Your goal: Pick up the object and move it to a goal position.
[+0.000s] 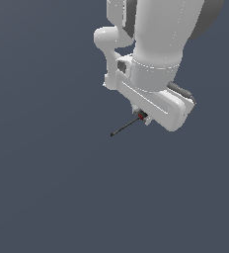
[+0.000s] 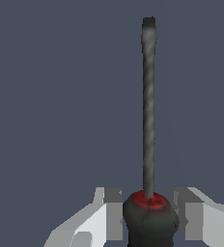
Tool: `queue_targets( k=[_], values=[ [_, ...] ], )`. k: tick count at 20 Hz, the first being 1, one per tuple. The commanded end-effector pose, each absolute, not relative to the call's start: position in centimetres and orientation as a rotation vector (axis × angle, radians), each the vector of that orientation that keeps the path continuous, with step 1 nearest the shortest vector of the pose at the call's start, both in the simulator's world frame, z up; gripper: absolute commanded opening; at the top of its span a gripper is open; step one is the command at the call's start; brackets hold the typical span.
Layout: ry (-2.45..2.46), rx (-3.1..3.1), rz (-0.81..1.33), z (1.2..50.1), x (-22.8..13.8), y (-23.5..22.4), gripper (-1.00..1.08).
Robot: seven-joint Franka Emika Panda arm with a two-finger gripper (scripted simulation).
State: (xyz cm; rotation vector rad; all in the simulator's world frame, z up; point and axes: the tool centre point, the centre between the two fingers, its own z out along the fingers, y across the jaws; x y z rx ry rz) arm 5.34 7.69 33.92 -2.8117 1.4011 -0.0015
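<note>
Nearest the wrist camera, the screwdriver's red-and-black handle is seen between the two fingers of the gripper; the pads appear closed against the handle, though contact cannot be fully confirmed; the thin shaft is pointed straight away from the palm, across the closing line; in the exterior view the shaft is seen projecting toward that view's lower left from beneath the gripper; no goal marker is shown.

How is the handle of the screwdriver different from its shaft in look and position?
The handle is thick, black with a red collar; the shaft is thin, dark grey. The handle sits between the gripper fingers; the shaft sticks out free beyond them. Both lie along one straight line.
</note>
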Motion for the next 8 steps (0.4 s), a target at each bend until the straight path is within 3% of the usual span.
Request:
queue_targets(
  k=[1,8],
  values=[
    [1.402,-2.812,0.000,35.10,5.22,7.95,-1.00],
    [1.400,-2.812,0.000,36.08,5.27,8.26,-1.00]
  ],
)
